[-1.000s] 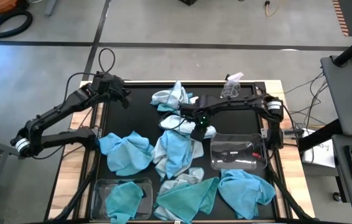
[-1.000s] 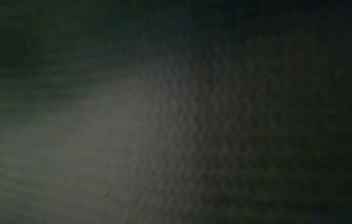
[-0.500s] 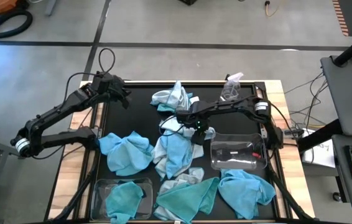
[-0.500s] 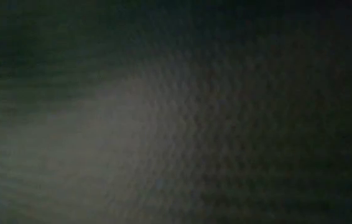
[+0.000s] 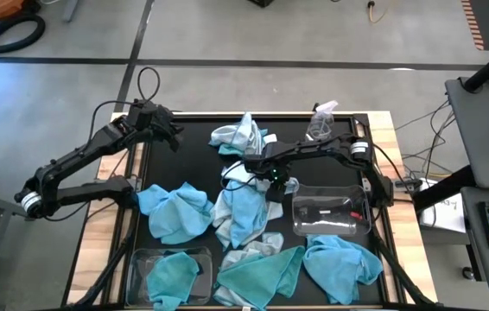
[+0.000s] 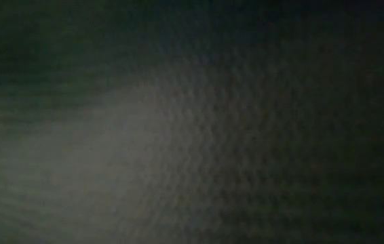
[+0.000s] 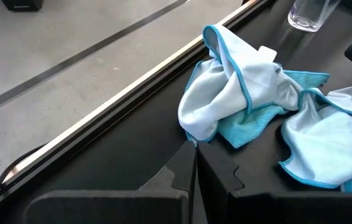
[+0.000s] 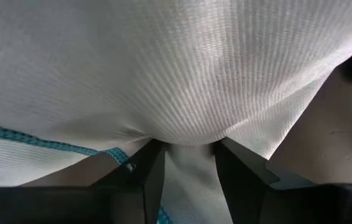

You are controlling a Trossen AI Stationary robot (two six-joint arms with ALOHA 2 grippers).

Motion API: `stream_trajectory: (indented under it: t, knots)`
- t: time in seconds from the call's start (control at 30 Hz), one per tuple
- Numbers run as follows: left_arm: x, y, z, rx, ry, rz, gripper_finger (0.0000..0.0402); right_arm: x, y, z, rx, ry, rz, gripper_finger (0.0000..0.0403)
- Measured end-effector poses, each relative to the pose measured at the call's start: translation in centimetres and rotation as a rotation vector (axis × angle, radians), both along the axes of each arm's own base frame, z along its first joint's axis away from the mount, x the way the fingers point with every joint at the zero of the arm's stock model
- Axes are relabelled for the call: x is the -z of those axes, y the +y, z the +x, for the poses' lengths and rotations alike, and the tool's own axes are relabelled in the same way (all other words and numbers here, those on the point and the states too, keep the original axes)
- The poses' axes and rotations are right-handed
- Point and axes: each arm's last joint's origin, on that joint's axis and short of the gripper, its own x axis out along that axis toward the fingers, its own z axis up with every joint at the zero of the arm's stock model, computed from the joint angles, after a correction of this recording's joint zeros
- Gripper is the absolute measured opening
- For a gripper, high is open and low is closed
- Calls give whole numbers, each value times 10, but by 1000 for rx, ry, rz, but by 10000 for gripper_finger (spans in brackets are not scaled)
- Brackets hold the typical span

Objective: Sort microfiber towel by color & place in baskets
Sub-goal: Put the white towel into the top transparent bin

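Several microfiber towels lie on the black table: a pale one (image 5: 240, 134) at the far side, sky-blue ones (image 5: 175, 212) (image 5: 341, 263), a teal one (image 5: 262, 275), and a pale-and-blue heap (image 5: 244, 207) in the middle. One clear basket (image 5: 331, 212) stands at the right. Another basket (image 5: 171, 273), near left, holds a teal towel. My right gripper (image 5: 270, 178) points down into the heap's far end, shut on pale cloth (image 8: 182, 93). My left gripper (image 7: 194, 180) hangs shut over the far left corner, holding nothing. My right gripper pinches a bunched fold of the pale towel (image 8: 188, 163) between its two fingers, coming from above and pointing down. The cloth bulges just past the fingertips (image 8: 148, 168). How many layers there are I cannot tell. The towel still lies on the heap.
A clear spray bottle (image 5: 320, 121) stands at the far right of the table, close behind my right arm. Wooden table edges show at left and right. The low view is dark and shows nothing.
My right gripper has sunk onto the pale towel in the middle heap and shifted slightly toward the table's left. The towels and baskets lie as before.
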Motion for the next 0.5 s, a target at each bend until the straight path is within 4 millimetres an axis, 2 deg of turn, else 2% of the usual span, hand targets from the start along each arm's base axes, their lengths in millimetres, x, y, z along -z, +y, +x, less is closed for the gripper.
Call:
stream_trajectory:
  t: [0.33,0.5]
  knots:
    - [0,0,0,0,0,-1,0,-3,-1,3,-3,-23,-7,45]
    - [0,0,0,-2,-2,-3,0,-9,-1,4,-14,-52,-23,21]
